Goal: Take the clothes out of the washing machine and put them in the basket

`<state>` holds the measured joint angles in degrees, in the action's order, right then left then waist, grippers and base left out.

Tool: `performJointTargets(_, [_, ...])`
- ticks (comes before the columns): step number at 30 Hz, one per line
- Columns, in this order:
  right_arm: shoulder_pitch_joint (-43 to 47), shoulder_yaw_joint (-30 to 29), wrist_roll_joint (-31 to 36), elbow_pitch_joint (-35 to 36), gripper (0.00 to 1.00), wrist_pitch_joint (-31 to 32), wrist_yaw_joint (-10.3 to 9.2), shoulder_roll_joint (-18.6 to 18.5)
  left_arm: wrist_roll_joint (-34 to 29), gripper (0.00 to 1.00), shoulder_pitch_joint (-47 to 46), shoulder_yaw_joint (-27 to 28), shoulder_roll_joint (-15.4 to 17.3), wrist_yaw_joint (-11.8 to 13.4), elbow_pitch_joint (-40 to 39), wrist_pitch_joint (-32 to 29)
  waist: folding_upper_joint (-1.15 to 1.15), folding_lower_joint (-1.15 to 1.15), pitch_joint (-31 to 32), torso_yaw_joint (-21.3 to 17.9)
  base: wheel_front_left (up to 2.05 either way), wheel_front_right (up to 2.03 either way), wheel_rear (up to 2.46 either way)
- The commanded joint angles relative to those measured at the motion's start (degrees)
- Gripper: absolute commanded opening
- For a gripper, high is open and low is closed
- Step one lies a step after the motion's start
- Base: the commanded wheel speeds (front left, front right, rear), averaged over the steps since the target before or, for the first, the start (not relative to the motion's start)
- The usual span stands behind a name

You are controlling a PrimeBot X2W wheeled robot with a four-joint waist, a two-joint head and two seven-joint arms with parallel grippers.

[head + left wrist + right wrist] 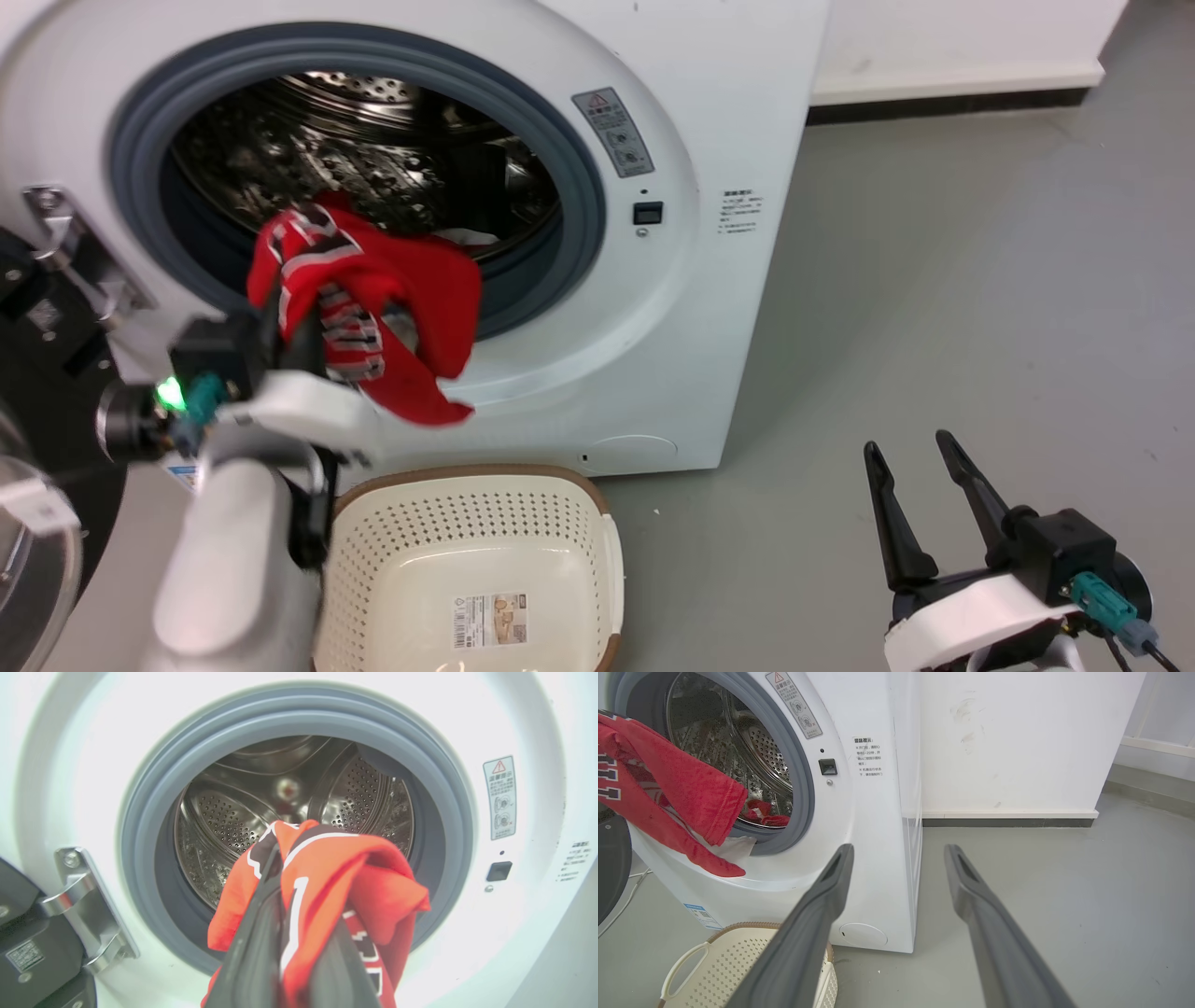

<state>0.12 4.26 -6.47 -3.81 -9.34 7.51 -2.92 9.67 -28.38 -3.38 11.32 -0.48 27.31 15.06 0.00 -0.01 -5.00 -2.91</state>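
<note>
My left fingers (259, 938) are pinching a red jersey (392, 280) between them. The cloth is bunched over the tips, so I see the two dark fingers only lower down, with red folds squeezed in the gap and spilling over both sides. The jersey has black and white marks on it. It is held up in front of the round hole of the washing machine (709, 280), just outside the grey ring, and its loose end hangs down past the lower lip. I cannot tell if that end touches the white front. Deeper in, on the low part of the steel drum (224, 816), lies another bit of red cloth (763, 812), well apart from my fingers. The basket (467, 473) sits on the grey floor (934, 280) right against the foot of the machine, under the hanging jersey, and the paper label on its base shows. The dark door (28, 952) stands open off to the left. My right fingers (817, 914) are spread wide with nothing between them, well above the floor, off to the right of the machine and the basket.
</note>
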Motion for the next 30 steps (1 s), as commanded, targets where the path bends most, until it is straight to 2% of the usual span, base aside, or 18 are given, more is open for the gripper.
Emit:
performJointTargets(1, [1.19,-0.02,0.40,0.40,1.00,0.24,-0.04,0.07,-0.14,0.00,3.11,-0.13,-1.12,0.13,-1.74,0.16,0.00,0.01,1.07,1.26,0.00,0.00,0.00])
performJointTargets(8, [1.96,0.18,0.53,1.89,1.00,1.05,-0.04,0.07,0.31,0.00,14.00,-0.81,-4.28,1.06,-8.80,0.16,0.00,0.01,-0.15,3.10,0.00,0.00,0.00])
performJointTargets(15, [-0.79,1.02,0.87,3.68,1.00,1.43,-0.04,0.07,2.11,0.00,19.75,-1.39,-6.50,1.95,-6.76,0.16,0.00,0.01,-5.92,3.14,0.00,0.00,0.00])
performJointTargets(24, [-6.35,2.18,1.69,5.26,1.00,0.97,-0.04,0.09,2.88,0.00,14.48,-0.11,-7.75,1.80,0.41,0.16,0.00,0.01,-19.22,0.63,0.00,0.00,0.00])
performJointTargets(30, [-10.23,3.42,1.99,5.71,1.00,0.19,-0.04,0.10,1.89,0.00,7.57,0.89,-7.85,0.07,7.26,0.16,0.00,0.01,-27.89,-0.82,0.00,0.00,0.00])
